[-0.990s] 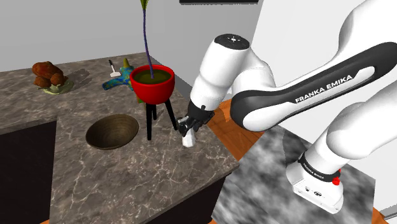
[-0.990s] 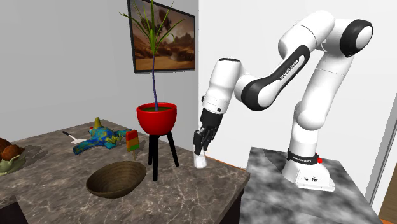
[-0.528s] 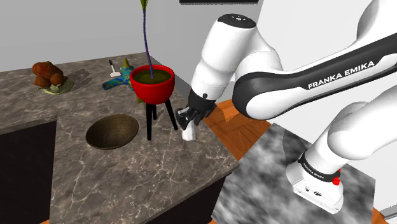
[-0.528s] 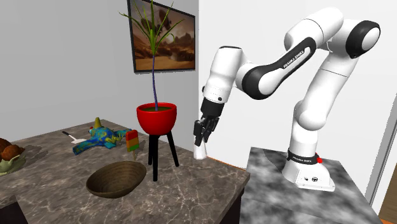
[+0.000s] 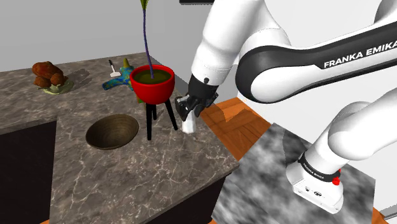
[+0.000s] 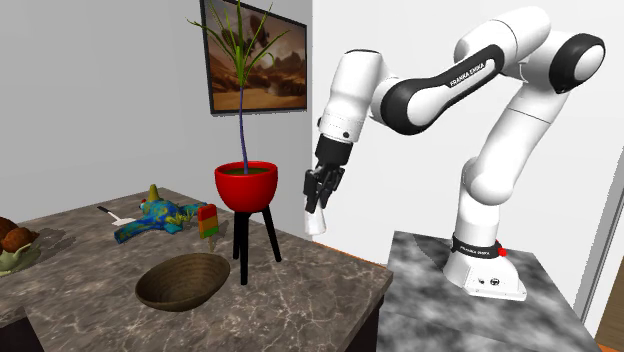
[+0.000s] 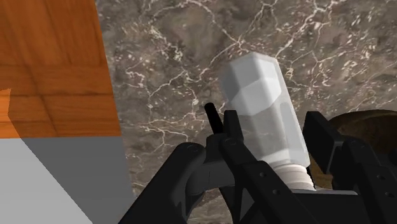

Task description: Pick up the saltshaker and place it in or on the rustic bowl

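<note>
1. Saltshaker (image 7: 267, 114): pale grey, faceted body with a whiter band at the end nearest the hand.
2. Gripper (image 7: 275, 143): closed on the saltshaker, with one black finger pressed against each side.
3. Position of the saltshaker: hanging under the hand above the dark marble counter (image 5: 127, 178), apparently clear of its surface, near the counter edge that faces the stand (image 5: 254, 184).
4. Nearest neighbour: red pot (image 5: 153, 93) on thin black legs, just beside the saltshaker on the shoulder view's left.
5. Contents of the red pot: dark green fill up to the rim, with one thin stalk rising out of it.
6. Bowl (image 5: 112, 132): brown and round, resting on the counter beyond the pot legs, well apart from the saltshaker, its bare ridged inside showing.
7. Far corner of the counter: pale dish (image 5: 57, 90) carrying brown lumps (image 5: 47, 71).
8. Behind the red pot: blue-green toy (image 5: 118, 80) lying flat on the counter.
</note>
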Motion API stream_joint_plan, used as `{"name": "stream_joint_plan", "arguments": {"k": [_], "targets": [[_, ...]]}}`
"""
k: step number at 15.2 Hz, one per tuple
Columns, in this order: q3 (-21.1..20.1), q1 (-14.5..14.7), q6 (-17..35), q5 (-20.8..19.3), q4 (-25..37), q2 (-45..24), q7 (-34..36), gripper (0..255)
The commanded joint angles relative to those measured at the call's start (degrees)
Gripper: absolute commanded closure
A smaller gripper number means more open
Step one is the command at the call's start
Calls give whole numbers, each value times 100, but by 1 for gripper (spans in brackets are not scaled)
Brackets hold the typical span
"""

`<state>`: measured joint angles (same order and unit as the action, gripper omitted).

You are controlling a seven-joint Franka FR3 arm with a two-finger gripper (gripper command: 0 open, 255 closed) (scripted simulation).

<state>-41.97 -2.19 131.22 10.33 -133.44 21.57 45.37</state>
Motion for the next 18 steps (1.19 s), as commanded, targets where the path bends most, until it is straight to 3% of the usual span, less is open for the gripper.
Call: {"name": "stream_joint_plan", "arguments": {"k": [1, 2, 5, 8, 10, 14, 18], "targets": [[55, 14, -171, 18, 115, 58, -34, 255], [74, 18, -233, 23, 159, 78, -44, 255], [-375, -378, -219, -587, 870, -741, 407, 255], [-827, -677, -328, -1465, 1653, -1690, 1017, 255], [-1012, -682, -507, -2186, 2232, -2412, 1484, 255], [-874, -75, -1070, -3412, 3536, -3784, 2149, 255], [-513, 798, -1732, -4162, 5067, -4959, 2337, 255]]}}
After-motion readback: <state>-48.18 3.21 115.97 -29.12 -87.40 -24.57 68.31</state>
